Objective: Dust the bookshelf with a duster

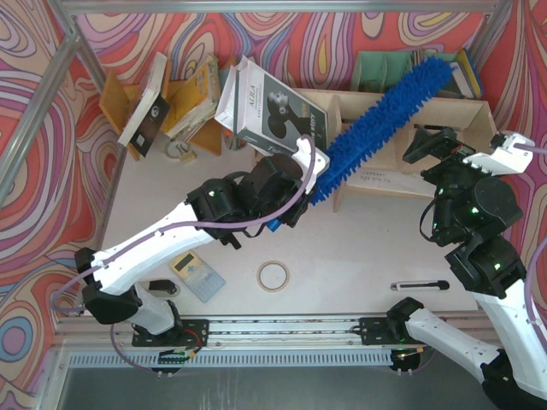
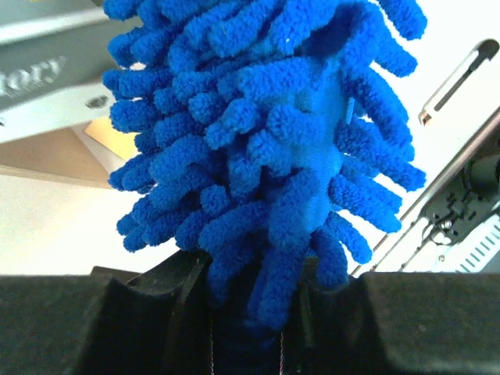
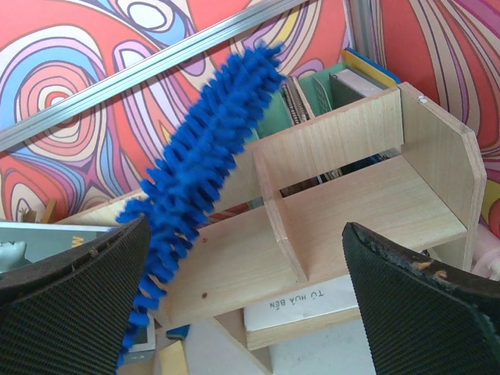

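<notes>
With the left hand pinching the blue duster at its base at centre frame, its fluffy head slanting over the plywood bookshelf toward the upper right, sweep lightly along the dividers, clear of the spread, empty right hand.

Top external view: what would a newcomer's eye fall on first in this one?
The bright-blue duster stands out first, slanting across the bookshelf at the back right, its handle end clamped in the left gripper. Behind and around it, the swirling red and pink backdrop fills the edges of the view. The right gripper is open in front of the shelf's right part, holding nothing.
</notes>
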